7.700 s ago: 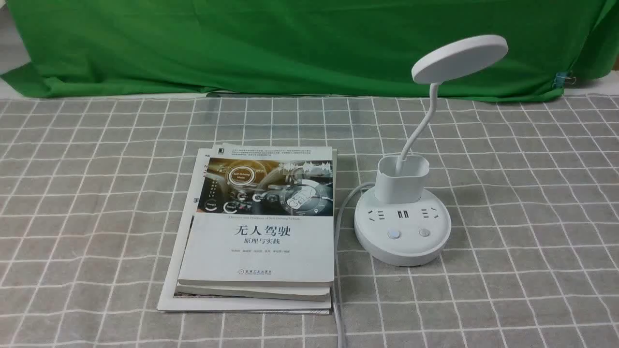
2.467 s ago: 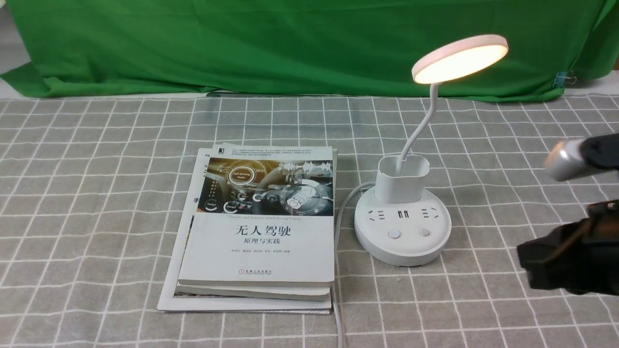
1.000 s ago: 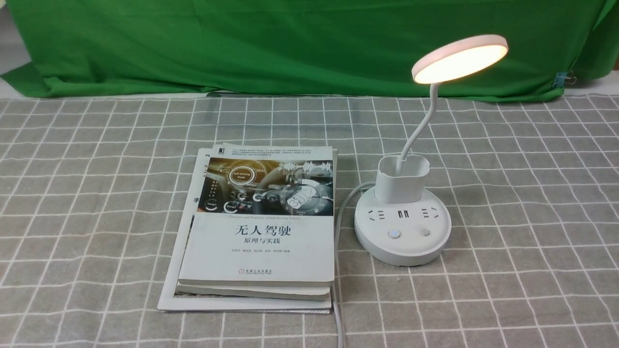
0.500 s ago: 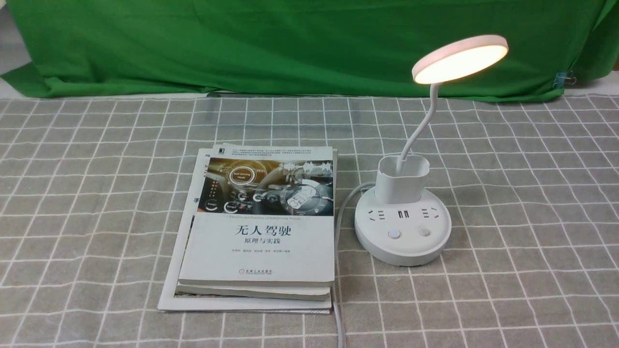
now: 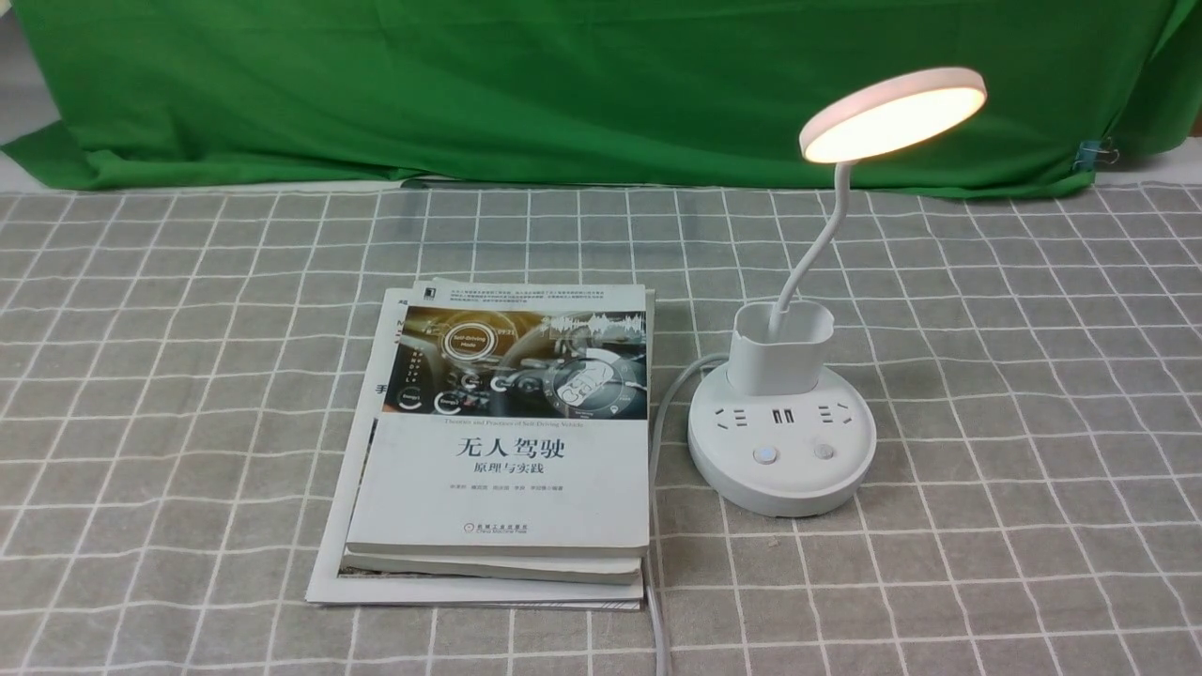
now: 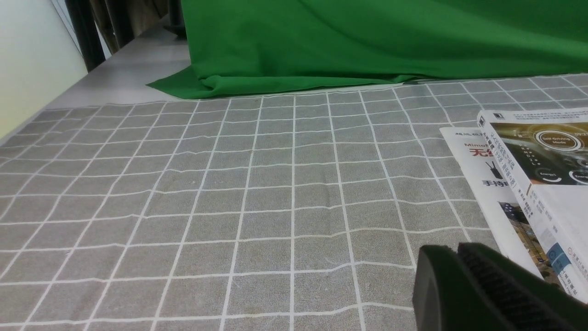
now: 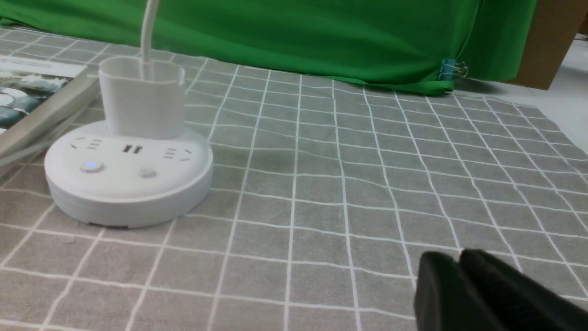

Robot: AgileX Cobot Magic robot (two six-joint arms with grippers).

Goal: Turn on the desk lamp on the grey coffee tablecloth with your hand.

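The white desk lamp stands on the grey coffee tablecloth, right of centre. Its round disc head glows warm white. One button on its base shows a small blue light. No arm shows in the front view. My left gripper is shut and empty, low over the cloth beside the books. My right gripper is shut and empty, over the cloth well apart from the lamp base.
A stack of books lies left of the lamp and also shows in the left wrist view. The lamp's grey cord runs between books and base toward the front edge. A green backdrop cloth hangs at the back.
The lamp was dark 7.7 s ago and is lit now. The right arm showed at the right edge 2.5 s ago and has left the front view. Nothing differs over the last second.
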